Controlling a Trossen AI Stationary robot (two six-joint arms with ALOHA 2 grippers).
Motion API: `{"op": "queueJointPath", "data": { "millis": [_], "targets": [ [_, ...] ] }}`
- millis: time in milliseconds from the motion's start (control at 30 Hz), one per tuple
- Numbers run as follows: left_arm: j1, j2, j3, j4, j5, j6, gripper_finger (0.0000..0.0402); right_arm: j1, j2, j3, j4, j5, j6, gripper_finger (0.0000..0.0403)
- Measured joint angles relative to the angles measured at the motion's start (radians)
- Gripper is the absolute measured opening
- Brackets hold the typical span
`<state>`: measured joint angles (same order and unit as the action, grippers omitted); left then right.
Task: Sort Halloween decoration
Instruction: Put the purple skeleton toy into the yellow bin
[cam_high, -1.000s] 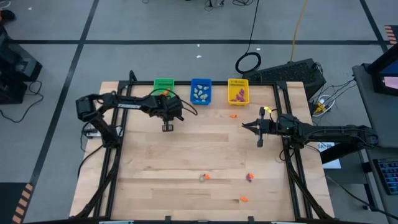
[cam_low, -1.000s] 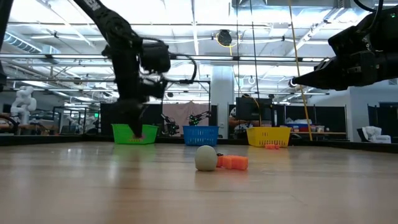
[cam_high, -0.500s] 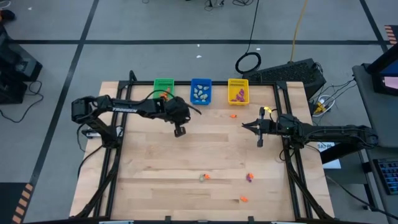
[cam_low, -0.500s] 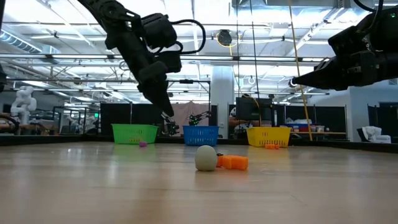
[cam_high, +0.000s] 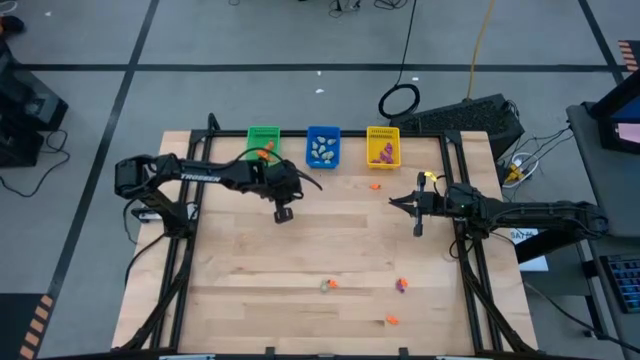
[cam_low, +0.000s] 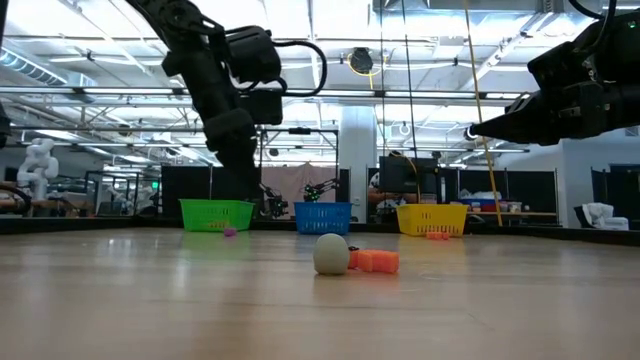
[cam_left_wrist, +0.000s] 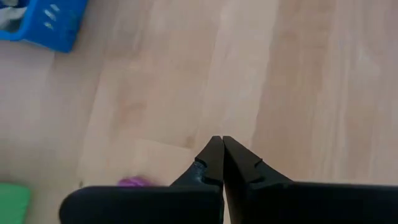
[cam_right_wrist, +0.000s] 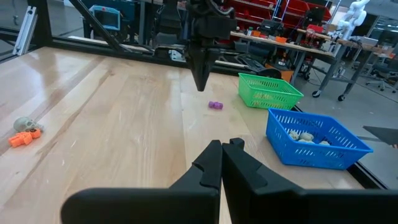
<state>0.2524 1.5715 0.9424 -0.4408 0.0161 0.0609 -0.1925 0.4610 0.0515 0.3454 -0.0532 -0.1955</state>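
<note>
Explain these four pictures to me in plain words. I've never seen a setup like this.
Two dark robot arms work at a wooden table. One picture looks straight down on it, one looks level across the tabletop, and two come from cameras on the arms' wrists.

Along the far edge stand a green bin, a blue bin and a yellow bin, all holding small trinkets. Loose ones lie on the wood: a purple trinket near the green bin, an orange one by the yellow bin, and a pale ball beside an orange piece toward the near edge, with two more close by.

The left gripper hangs above the table in front of the green and blue bins, shut and empty. The right gripper waits at the right side, also shut and empty.
</note>
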Motion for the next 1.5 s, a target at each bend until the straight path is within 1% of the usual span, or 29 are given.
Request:
{"op": "queueJointPath", "data": {
  "millis": [67, 167, 367, 433, 533, 633, 800, 900, 1033, 1233, 1400, 1500],
  "targets": [
    [0.004, 0.000, 0.000, 0.001, -0.024, -0.001, 0.0000, 0.000, 0.000, 0.000, 0.000, 0.000, 0.000, 0.0000],
    [0.004, 0.000, 0.000, 0.002, -0.098, 0.005, 0.0000, 0.000, 0.000, 0.000, 0.000, 0.000, 0.000, 0.0000],
    [0.027, 0.011, 0.001, -0.021, -0.100, 0.045, 0.0001, 0.000, 0.000, 0.000, 0.000, 0.000, 0.000, 0.0000],
    [0.046, 0.016, 0.001, -0.044, -0.101, 0.034, 0.0008, 0.000, 0.000, 0.000, 0.000, 0.000, 0.000, 0.0000],
    [0.085, 0.026, 0.003, -0.049, -0.100, -0.060, 0.0035, 0.000, 0.000, 0.000, 0.000, 0.000, 0.000, 0.0000],
    [0.112, 0.032, 0.000, -0.091, -0.096, -0.153, 0.0076, 0.000, 0.000, 0.000, 0.000, 0.000, 0.000, 0.0000],
    [0.133, 0.056, 0.001, -0.099, -0.094, -0.274, 0.0143, 0.000, 0.000, 0.000, 0.000, 0.000, 0.000, 0.0000],
    [0.143, 0.084, 0.001, -0.104, -0.065, -0.315, 0.0160, 0.000, 0.000, 0.000, 0.000, 0.000, 0.000, 0.0000],
    [0.144, 0.129, 0.000, -0.088, -0.053, -0.326, 0.0153, 0.000, 0.000, 0.000, 0.000, 0.000, 0.000, 0.0000],
    [0.147, 0.172, 0.005, -0.049, -0.063, -0.317, 0.0119, 0.000, 0.000, 0.000, 0.000, 0.000, 0.000, 0.0000],
    [0.147, 0.174, 0.004, -0.055, -0.071, -0.278, 0.0076, 0.000, 0.000, 0.000, 0.000, 0.000, 0.000, 0.0000],
    [0.146, 0.174, 0.004, -0.058, -0.073, -0.220, 0.0043, 0.000, 0.000, 0.000, 0.000, 0.000, 0.000, 0.0000]
  ]
}}
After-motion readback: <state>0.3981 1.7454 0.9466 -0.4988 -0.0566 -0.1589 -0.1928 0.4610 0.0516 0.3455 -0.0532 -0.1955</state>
